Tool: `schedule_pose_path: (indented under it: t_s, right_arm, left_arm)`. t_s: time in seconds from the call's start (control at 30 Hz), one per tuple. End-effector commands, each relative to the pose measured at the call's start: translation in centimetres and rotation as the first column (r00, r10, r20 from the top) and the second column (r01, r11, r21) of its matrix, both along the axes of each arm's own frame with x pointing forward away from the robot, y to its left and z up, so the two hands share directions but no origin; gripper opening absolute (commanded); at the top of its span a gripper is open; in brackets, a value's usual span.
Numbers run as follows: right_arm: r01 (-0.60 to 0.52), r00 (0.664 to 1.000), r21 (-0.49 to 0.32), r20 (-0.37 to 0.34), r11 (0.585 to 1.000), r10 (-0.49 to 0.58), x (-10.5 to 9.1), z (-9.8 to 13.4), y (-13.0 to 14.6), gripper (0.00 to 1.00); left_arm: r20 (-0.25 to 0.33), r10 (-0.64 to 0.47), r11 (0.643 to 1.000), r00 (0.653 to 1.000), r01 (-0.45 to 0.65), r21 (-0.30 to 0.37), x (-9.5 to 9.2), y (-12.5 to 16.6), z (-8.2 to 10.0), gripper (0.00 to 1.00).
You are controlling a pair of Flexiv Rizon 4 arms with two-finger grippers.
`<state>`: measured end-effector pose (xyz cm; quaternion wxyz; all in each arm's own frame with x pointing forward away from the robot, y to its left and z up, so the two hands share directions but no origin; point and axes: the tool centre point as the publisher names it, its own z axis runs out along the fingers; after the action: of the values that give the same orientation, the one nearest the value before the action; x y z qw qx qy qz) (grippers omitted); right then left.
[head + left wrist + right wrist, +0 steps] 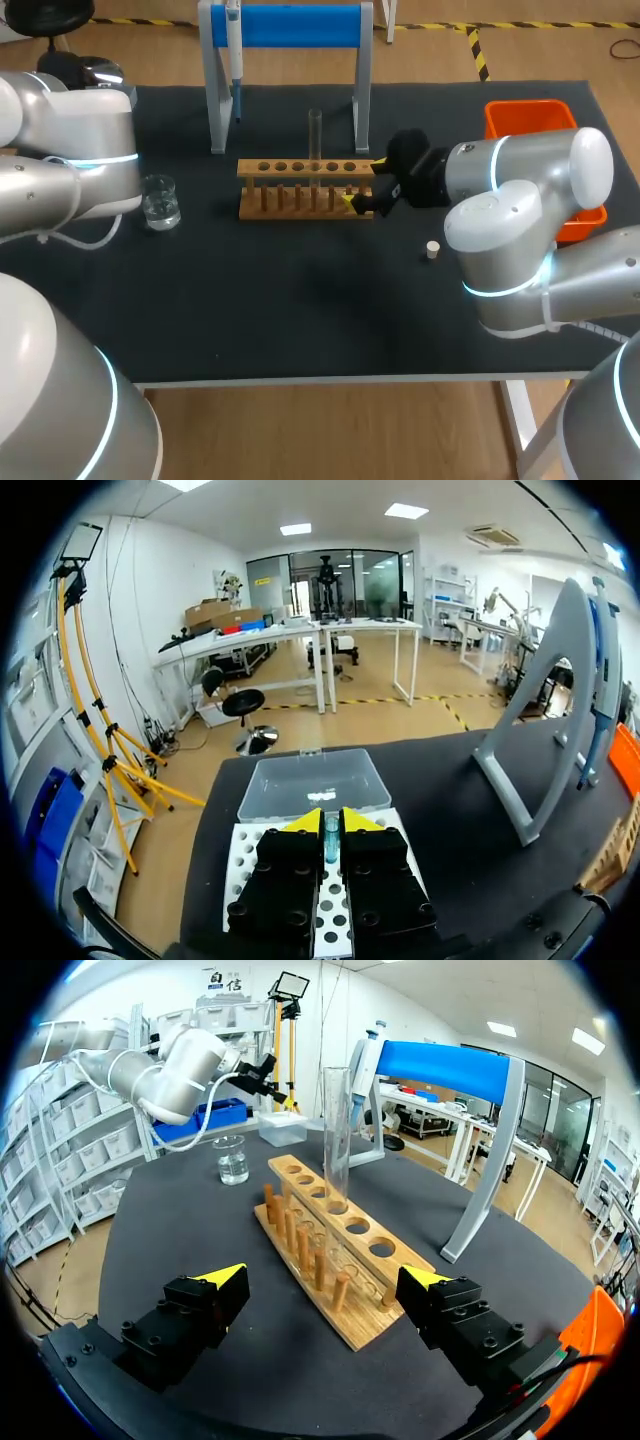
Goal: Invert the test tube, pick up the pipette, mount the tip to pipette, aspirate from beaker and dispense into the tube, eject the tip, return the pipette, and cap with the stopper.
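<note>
A clear test tube [315, 133] [336, 1130] stands upright in the wooden rack [300, 200] [345, 1260]. My right gripper [362, 196] [325, 1275] is open at the rack's right end, one finger on each side of it and the tube farther ahead. The pipette [234, 55] [600, 695] hangs on the blue-topped stand [285, 25]. A glass beaker [160, 203] [231, 1158] sits left of the rack. The small stopper [432, 250] lies on the mat under my right arm. My left gripper [331, 822] is shut above the white tip box [245, 865], holding a small clear-blue item.
An orange bin [530, 120] stands at the back right, partly behind my right arm. The tip box's clear lid [312, 785] lies open beyond the left gripper. The stand's grey legs [215, 95] rise just behind the rack.
</note>
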<state>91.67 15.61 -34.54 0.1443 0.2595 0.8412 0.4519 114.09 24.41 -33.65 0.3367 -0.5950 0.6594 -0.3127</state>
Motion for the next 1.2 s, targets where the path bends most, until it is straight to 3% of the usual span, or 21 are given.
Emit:
schedule_pose_path:
  t_s: [0.03,0.53,0.57,0.73,0.83,0.93,1.0,1.03,1.2]
  right_arm:
    - [-0.001,1.000,0.000,-0.001,1.000,0.001,0.0,0.0,-0.1,1.00]
    - [-0.001,1.000,0.000,-0.001,1.000,0.001,0.0,0.0,-0.1,1.00]
    - [-0.001,1.000,0.000,-0.001,1.000,0.001,0.0,0.0,-0.1,1.00]
    - [-0.001,1.000,0.000,-0.001,1.000,0.001,0.0,0.0,-0.1,1.00]
    - [-0.001,1.000,0.000,-0.001,1.000,0.001,0.0,0.0,-0.1,1.00]
    - [-0.001,1.000,0.000,-0.001,1.000,0.001,0.0,0.0,-0.1,1.00]
    - [-0.001,1.000,0.000,-0.001,1.000,0.001,0.0,0.0,-0.1,1.00]
    - [-0.001,1.000,0.000,-0.001,1.000,0.001,0.0,0.0,-0.1,1.00]
    - [-0.001,1.000,0.000,-0.001,1.000,0.001,0.0,0.0,-0.1,1.00]
  left_arm:
    - [0.009,-0.001,1.000,1.000,0.001,0.006,-0.5,-0.2,1.1,0.00]
    - [0.079,-0.005,0.999,0.997,0.001,0.052,-2.5,-1.3,6.5,0.00]
    - [0.105,-0.017,0.999,0.994,0.014,0.033,-2.9,-1.6,7.1,0.00]
    - [0.129,-0.156,0.987,0.979,0.151,0.049,-5.2,-4.8,10.2,0.00]
    - [0.142,-0.288,0.957,0.947,0.282,0.061,-7.2,-7.4,12.2,0.00]
    - [0.142,-0.457,0.889,0.878,0.451,0.073,-9.6,-10.4,14.0,0.00]
    - [0.126,-0.592,0.806,0.796,0.589,0.064,-11.5,-12.7,15.2,0.00]
    - [0.125,-0.678,0.734,0.725,0.677,0.056,-12.7,-13.9,15.8,0.00]
    - [0.125,-0.678,0.734,0.725,0.677,0.056,-12.7,-13.9,15.8,0.00]
